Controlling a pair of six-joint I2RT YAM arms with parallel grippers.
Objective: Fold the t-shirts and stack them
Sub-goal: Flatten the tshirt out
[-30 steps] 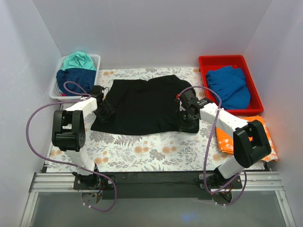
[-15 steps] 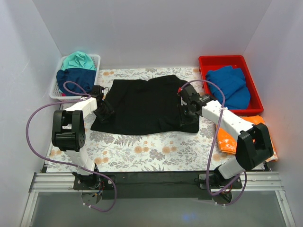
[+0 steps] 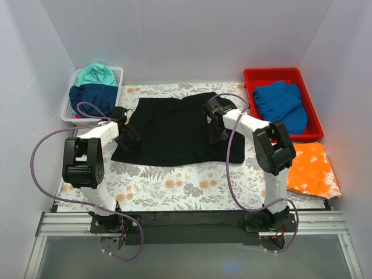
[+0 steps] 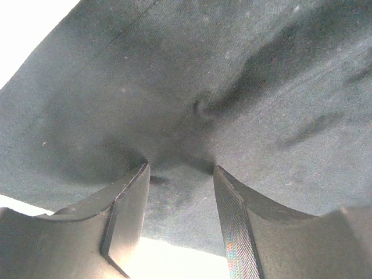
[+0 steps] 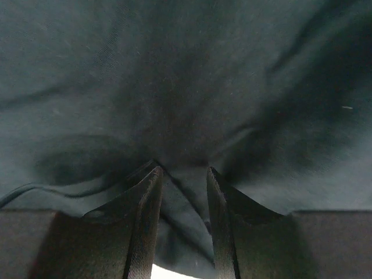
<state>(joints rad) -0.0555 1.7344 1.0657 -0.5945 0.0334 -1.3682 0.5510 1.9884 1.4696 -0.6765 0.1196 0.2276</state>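
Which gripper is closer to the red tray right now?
Right. The right gripper sits on the right half of the black shirt, just left of the red tray. The left gripper is at the shirt's far left edge, near the white basket.

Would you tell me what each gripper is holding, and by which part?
Neither is holding anything; both are partly open over the black shirt: the left gripper at its left edge, the right gripper inward of its right edge.
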